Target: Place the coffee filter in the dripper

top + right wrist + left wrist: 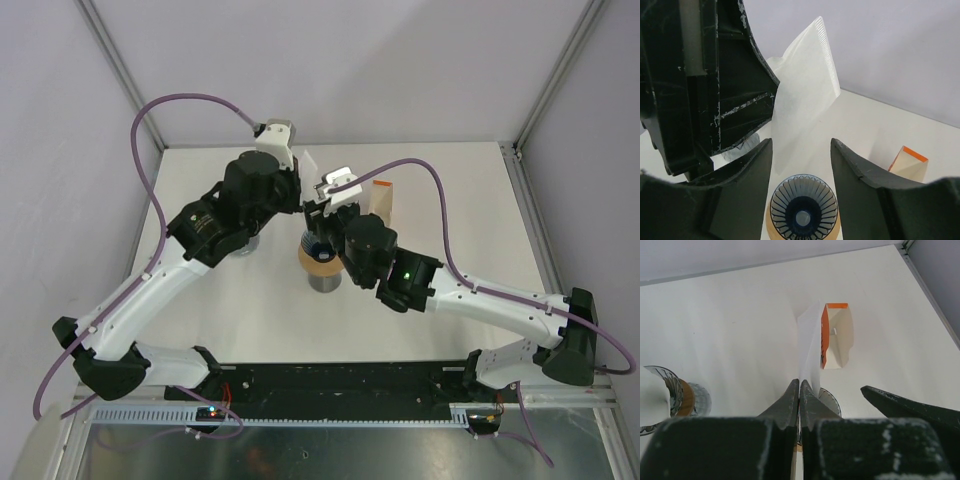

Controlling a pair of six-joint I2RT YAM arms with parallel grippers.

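Coffee filter (805,100) pinched edge-on by left gripper (799,384) above dripper (802,212); right gripper (801,146) half-open around it.

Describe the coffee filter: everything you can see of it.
The coffee filter is thin white paper, folded flat, fan-shaped, with a crimped seam along one edge. It stands upright in the air, one side pinched in the shut left end effector, clear of the ribbed dripper, not in it. The open right end effector flanks its lower part; contact cannot be told.
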